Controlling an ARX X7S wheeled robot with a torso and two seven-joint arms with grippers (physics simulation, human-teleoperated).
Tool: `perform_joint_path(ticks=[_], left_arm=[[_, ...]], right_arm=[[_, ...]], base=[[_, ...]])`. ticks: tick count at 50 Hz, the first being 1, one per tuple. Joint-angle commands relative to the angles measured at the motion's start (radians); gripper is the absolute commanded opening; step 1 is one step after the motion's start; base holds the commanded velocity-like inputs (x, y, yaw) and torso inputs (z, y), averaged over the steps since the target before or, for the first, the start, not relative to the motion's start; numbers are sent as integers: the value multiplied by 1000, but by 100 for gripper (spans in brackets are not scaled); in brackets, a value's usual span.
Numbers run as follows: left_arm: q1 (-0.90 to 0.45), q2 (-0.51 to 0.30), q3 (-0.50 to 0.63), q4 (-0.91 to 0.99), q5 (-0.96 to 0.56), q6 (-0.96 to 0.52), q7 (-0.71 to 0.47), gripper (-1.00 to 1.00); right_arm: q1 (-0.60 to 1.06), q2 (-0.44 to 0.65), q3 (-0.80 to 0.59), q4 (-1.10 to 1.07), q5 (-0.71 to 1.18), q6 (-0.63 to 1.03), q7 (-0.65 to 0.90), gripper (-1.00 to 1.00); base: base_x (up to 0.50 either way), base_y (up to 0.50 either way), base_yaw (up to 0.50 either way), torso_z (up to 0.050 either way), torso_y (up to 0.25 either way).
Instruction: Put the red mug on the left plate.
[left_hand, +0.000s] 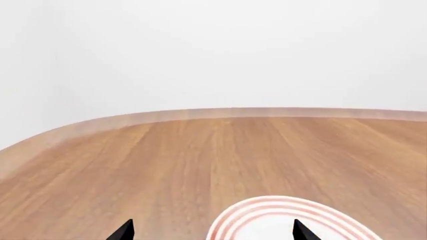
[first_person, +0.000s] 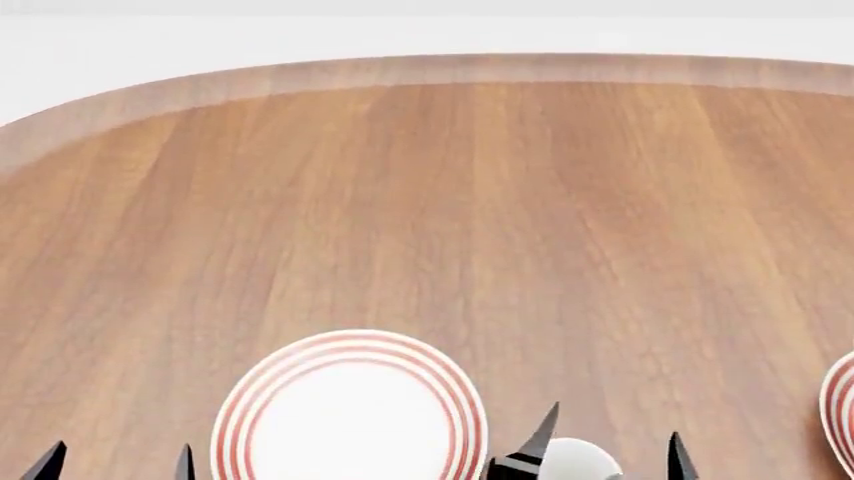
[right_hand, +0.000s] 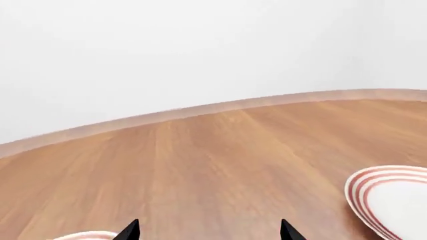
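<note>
Big wooden table (first_person: 534, 220) fills most of the head view, with the left plate (first_person: 350, 415) at bottom center-left and a sliver of a second ringed plate (first_person: 841, 410) at the right edge. Both the left gripper (first_person: 118, 466) and right gripper (first_person: 611, 450) poke up from the bottom with fingers spread apart, holding nothing. The red mug isn't visible anywhere, just a rounded white thing (first_person: 582, 462) between the right tips.

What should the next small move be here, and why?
Probably tilt the head down, or back off slightly, to find the red mug, since no view shows it. The left gripper and right gripper both stand open with nothing between their fingertips. The left plate holds nothing on its visible part, so reaching anywhere before spotting the mug seems premature.
</note>
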Motion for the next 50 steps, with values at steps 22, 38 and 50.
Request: perform_joint_path(ticks=[22,38,50], left_arm=[[0,-23,13,10,-29,-2,-22,100],[3,-33,24,13,-33,2,-32,100],[-1,-38,30,8,-39,5,-38,100]], right_arm=[[-1,-42,12,-72,156,-10,479,100],[-20,-38,-41,-20,201,-151,591,100],[-26,-35,-69,6,223,-223,667,100]], base=[[0,0,0,0,0],[0,0,0,0,0],[0,0,0,0,0]])
